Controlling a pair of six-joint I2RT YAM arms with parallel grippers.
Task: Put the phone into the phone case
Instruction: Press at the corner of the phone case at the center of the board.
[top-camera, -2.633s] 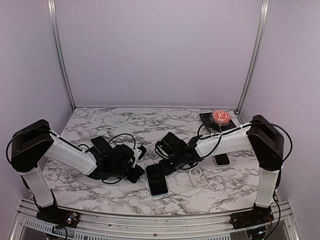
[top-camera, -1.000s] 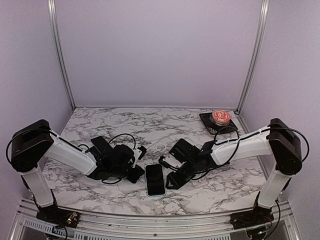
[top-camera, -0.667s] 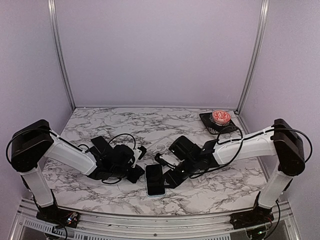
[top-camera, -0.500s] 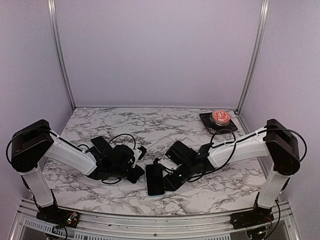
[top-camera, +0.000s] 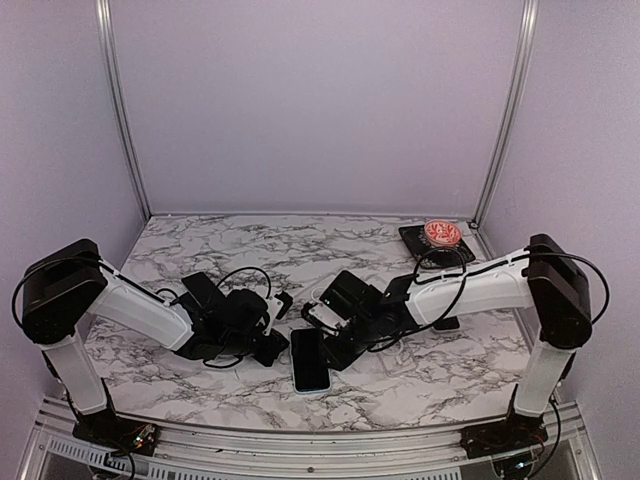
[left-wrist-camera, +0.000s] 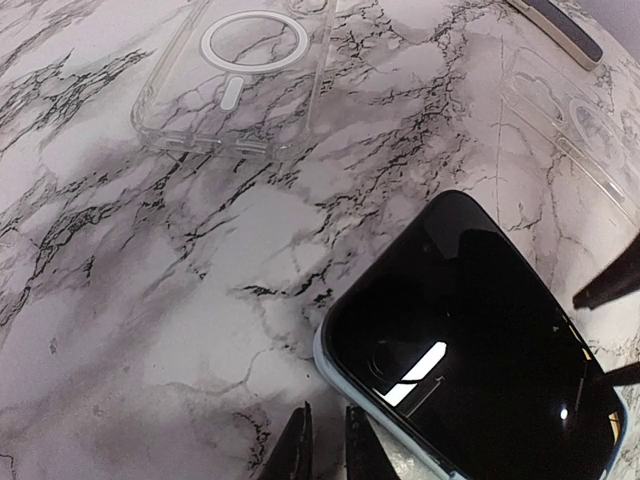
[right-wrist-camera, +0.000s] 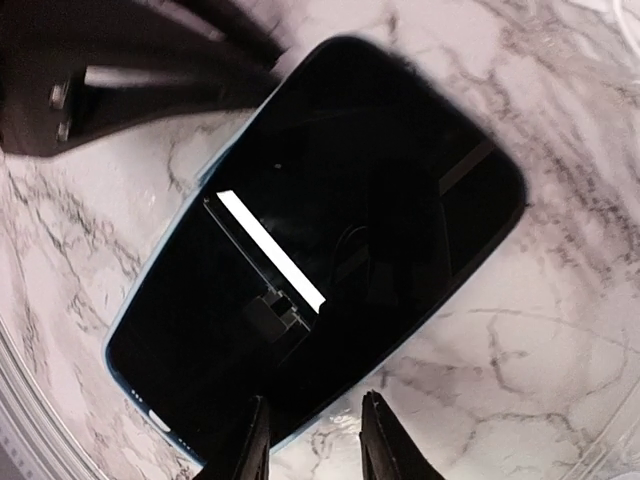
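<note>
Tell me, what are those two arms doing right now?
Left pincer shut, empty, beside phone. Right pincer open at phone's edge. Clear case empty, lying apart. Nothing blocking.

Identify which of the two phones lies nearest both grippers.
The blue-edged phone, screen up at the front centre, flanked by the left gripper and right gripper. The other phone lies farther off, by the right arm.

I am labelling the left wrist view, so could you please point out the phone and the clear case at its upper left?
phone (left-wrist-camera: 480, 330), left wrist view, middle of its screen.
clear case (left-wrist-camera: 235, 85), left wrist view, panel below its ring.
</note>
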